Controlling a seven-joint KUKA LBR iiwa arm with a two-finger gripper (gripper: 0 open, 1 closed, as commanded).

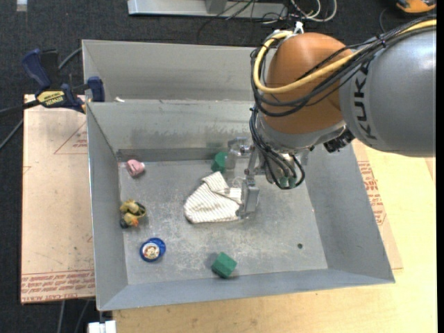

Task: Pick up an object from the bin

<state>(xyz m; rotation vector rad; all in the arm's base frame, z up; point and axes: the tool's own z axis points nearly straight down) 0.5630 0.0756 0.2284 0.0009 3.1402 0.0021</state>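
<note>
A small cloth (210,203), white with fine dark stripes, lies crumpled near the middle of the floor of the bin (104,186), slightly toward its back wall. It is bunched into a rough triangle. One corner points to the bin's back, and the broader, rounded edge faces the bin's front wall.

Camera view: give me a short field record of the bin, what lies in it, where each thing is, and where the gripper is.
bin: grey metal, few loose things
gripper: down at the cloth's right edge
cloth: white, striped, crumpled, mid-floor
green block: by the back wall, behind the cloth
second green block: near the front wall
pink piece: back left
yellow toy: left side
blue cap: front left
</note>
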